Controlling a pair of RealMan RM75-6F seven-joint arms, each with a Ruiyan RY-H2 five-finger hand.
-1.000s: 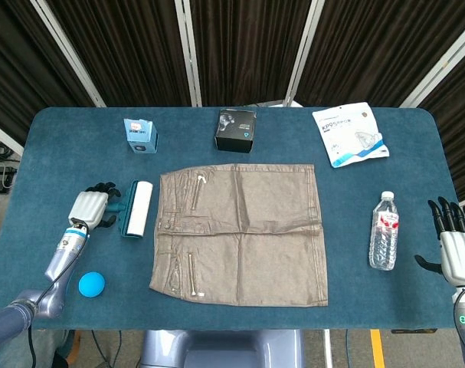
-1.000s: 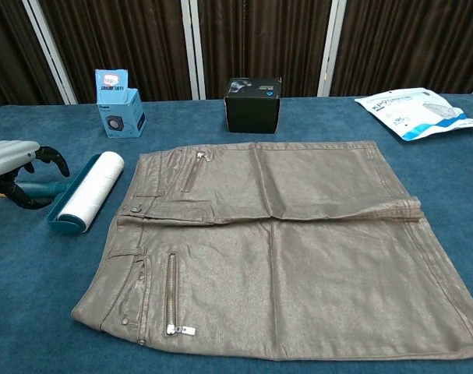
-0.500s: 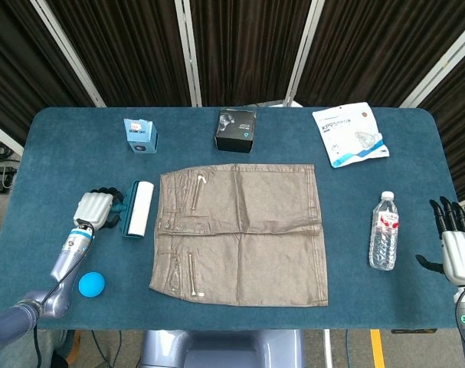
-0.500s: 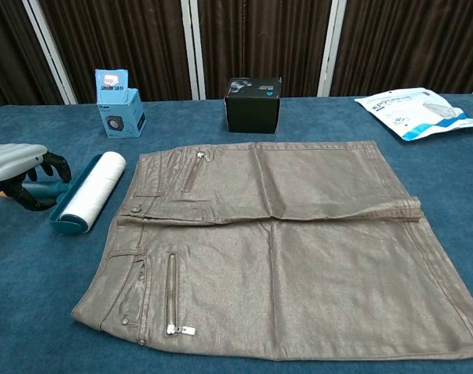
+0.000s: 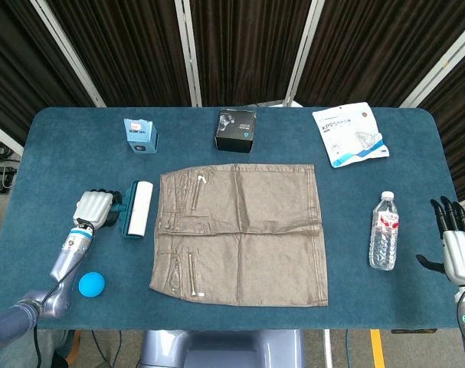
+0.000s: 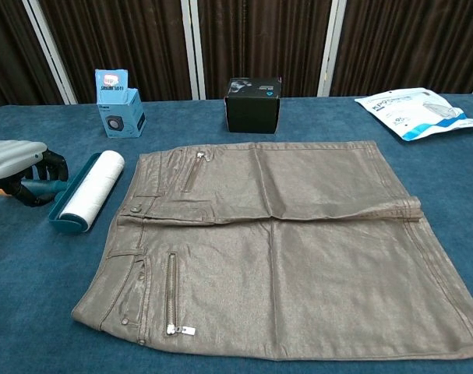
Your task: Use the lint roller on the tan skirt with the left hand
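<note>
The left hand (image 6: 16, 160) lies low on the worktop (image 5: 56, 153), fingers curled round the teal handle of the lint roller (image 6: 86, 191), which rests just beside the waistband of the tan skirt (image 6: 283, 241), spread flat mid-table. At the far side, the right hand (image 5: 456, 234) hangs empty, fingers spread upward.

Lint roller (image 5: 138, 208) lies just left of skirt (image 5: 242, 236), bottle (image 5: 383, 231) right
</note>
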